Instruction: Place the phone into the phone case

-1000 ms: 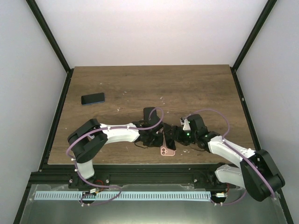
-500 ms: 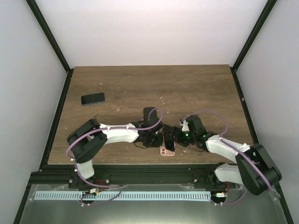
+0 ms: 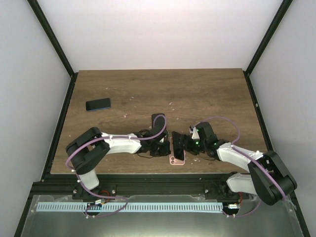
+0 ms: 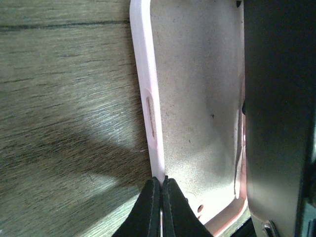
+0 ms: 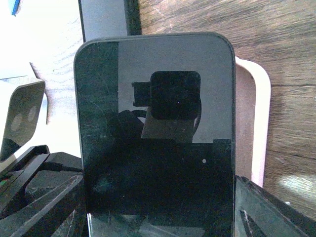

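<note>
Blue-edged, a dark slab [image 3: 98,104] is lying far left on the table [image 3: 148,94], well apart from the work. The left gripper [image 4: 159,186] is pinching together on the side rim of the pink case [image 4: 197,98], steadying it. The black phone [image 5: 155,133] is hanging over the case, not yet seated, with the right gripper [image 3: 187,143] clamping it. Alignment is looking nearly done; lowering and pressing in are remaining.

A wooden table [image 3: 207,94] bears a blue-edged dark handset [image 3: 98,104]; far left, lying flat.
</note>
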